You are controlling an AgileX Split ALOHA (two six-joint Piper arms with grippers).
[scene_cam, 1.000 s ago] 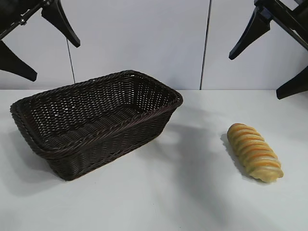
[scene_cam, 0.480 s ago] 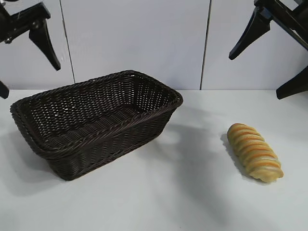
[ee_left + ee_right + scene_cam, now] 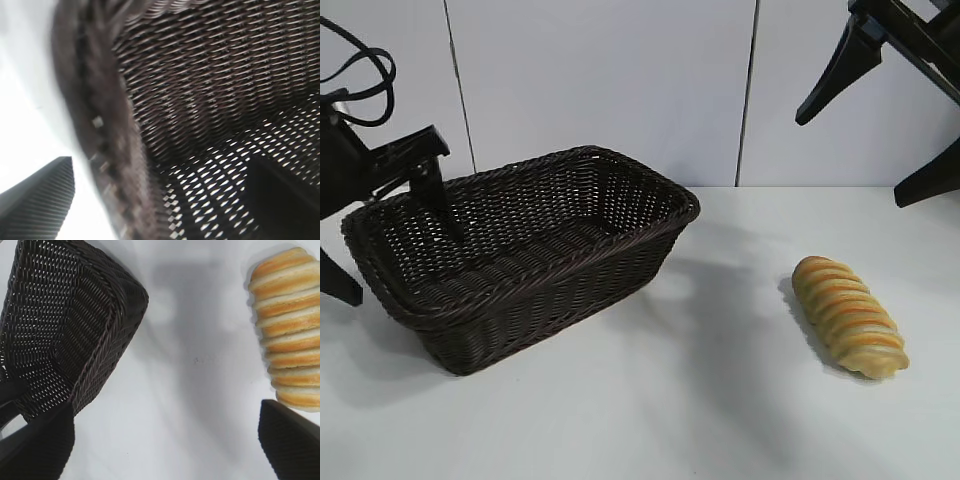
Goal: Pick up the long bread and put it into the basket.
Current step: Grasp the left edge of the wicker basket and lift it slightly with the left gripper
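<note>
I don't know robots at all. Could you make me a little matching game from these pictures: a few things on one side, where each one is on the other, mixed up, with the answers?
Things:
1. bread
2. basket
3. left gripper
4. right gripper

Places:
A. up in the air above the table's right side, open
B. straddling the basket's left rim, one finger inside and one outside
C. lying on the table, right of the basket
D. standing on the table's left half, nothing in it but a gripper finger

Pairs: 1-C, 2-D, 3-B, 4-A
</note>
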